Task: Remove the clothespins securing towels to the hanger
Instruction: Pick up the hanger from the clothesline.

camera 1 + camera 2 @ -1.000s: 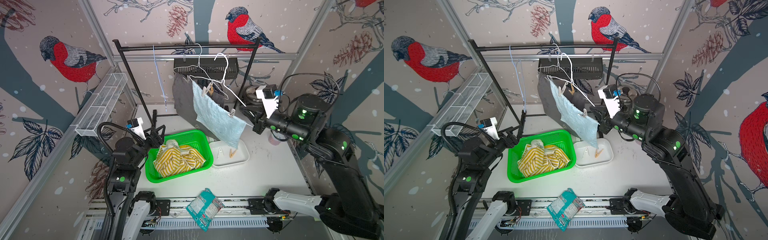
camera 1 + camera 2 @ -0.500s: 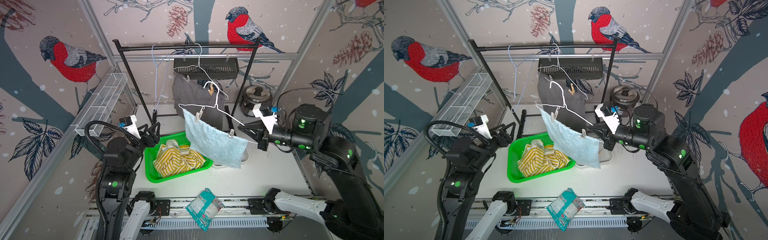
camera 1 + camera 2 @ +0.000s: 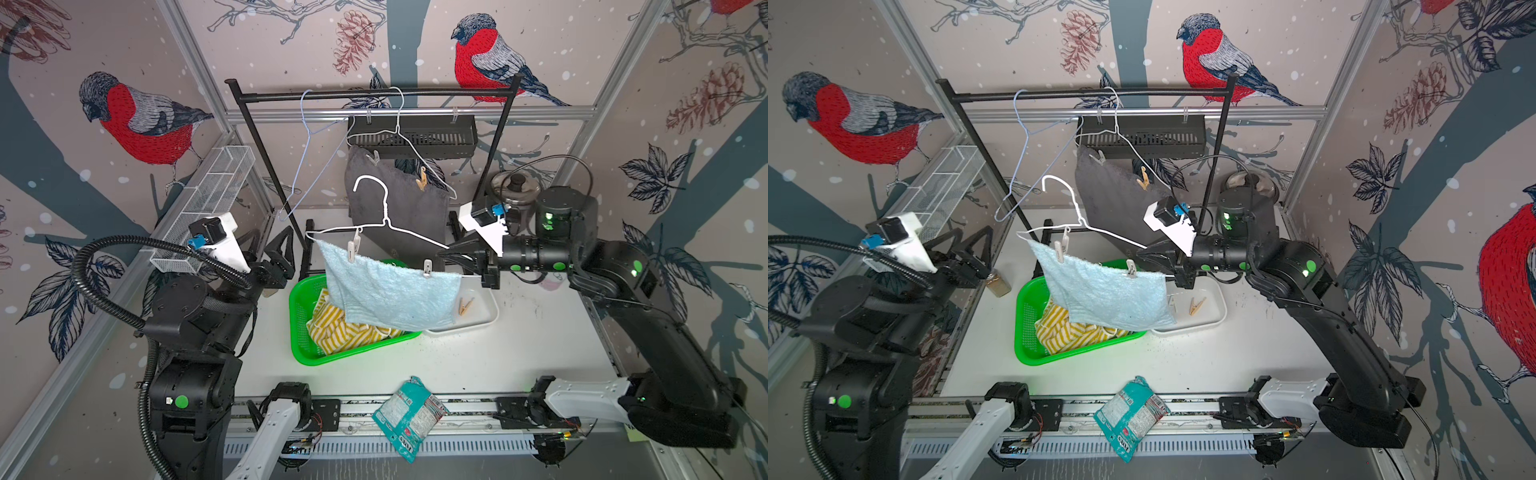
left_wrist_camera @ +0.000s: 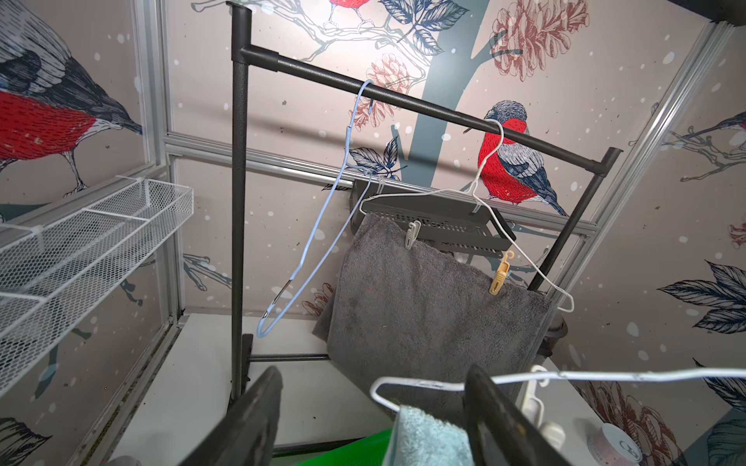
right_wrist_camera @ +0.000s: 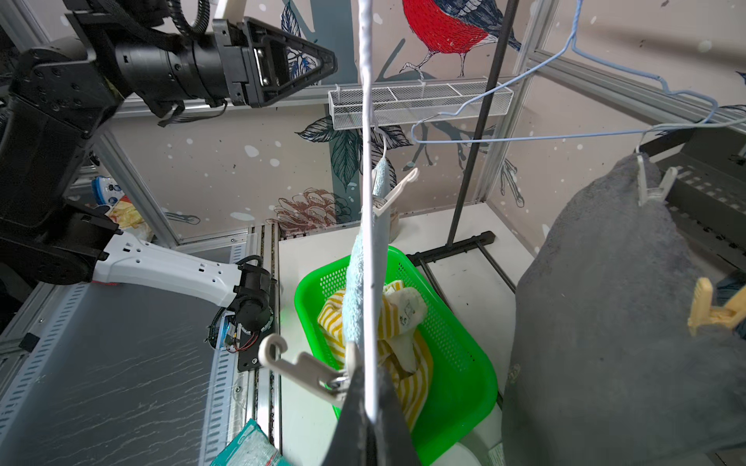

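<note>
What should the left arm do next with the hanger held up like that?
Probably move the open left gripper onto the nearer whitish clothespin and squeeze it: the right gripper holds the white hanger up, with the light blue towel pinned to it.

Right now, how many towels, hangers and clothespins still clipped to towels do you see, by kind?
Towels: 3 (light blue, dark grey, yellow-striped)
Hangers: 3 (unhooked white hanger, hooked white hanger, light blue hanger)
Clipped clothespins: 4, two per hanging towel
Total: 10
</note>
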